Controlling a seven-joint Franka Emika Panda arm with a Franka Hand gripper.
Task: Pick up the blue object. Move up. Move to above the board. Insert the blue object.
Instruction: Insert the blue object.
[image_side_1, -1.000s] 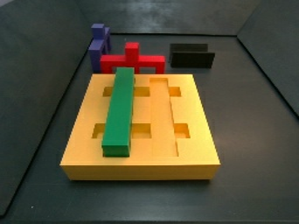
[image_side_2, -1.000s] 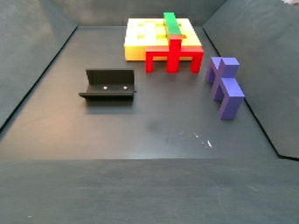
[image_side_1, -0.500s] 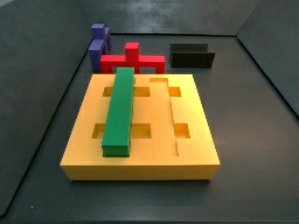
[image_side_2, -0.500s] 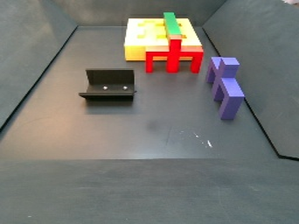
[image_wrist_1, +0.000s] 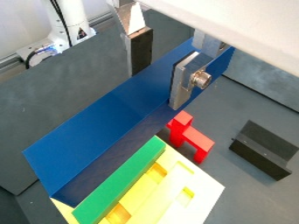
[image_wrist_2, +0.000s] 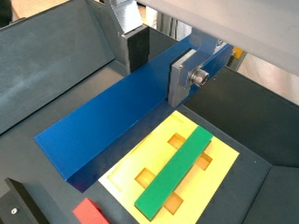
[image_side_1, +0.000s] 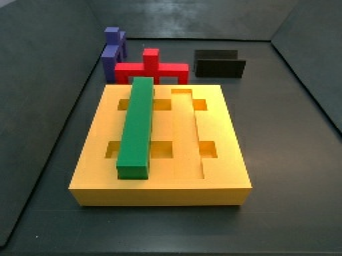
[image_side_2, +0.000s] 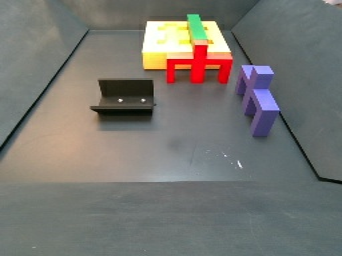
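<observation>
Wrist views both show the board (image_wrist_2: 216, 188), a thick yellow slab with grooves and square cut-outs, lying below the gripper (image_wrist_1: 162, 68); it is seen in both side views too (image_side_1: 214, 180), resting on the dark floor. The blue object (image_wrist_1: 111, 127), a long dark blue bar, is pinched between the gripper's two silver finger plates (image_wrist_2: 183, 77), which are pressed against its opposite faces near one end; the bar is held well above the floor and extends away from the gripper over the board's edge (image_wrist_2: 117, 118). A green bar (image_wrist_2: 173, 173) is seated along one groove of the board, beneath and beside the held bar; it is seen lengthwise in a side view (image_side_1: 136, 125). A red cross-shaped block (image_wrist_1: 191, 138) lies just beyond the board's end, below the gripper. A purple-blue block (image_side_2: 258, 97) stands near the red block. The fixture (image_side_2: 124, 98) stands apart from the board; the gripper itself is not seen in either side view.
</observation>
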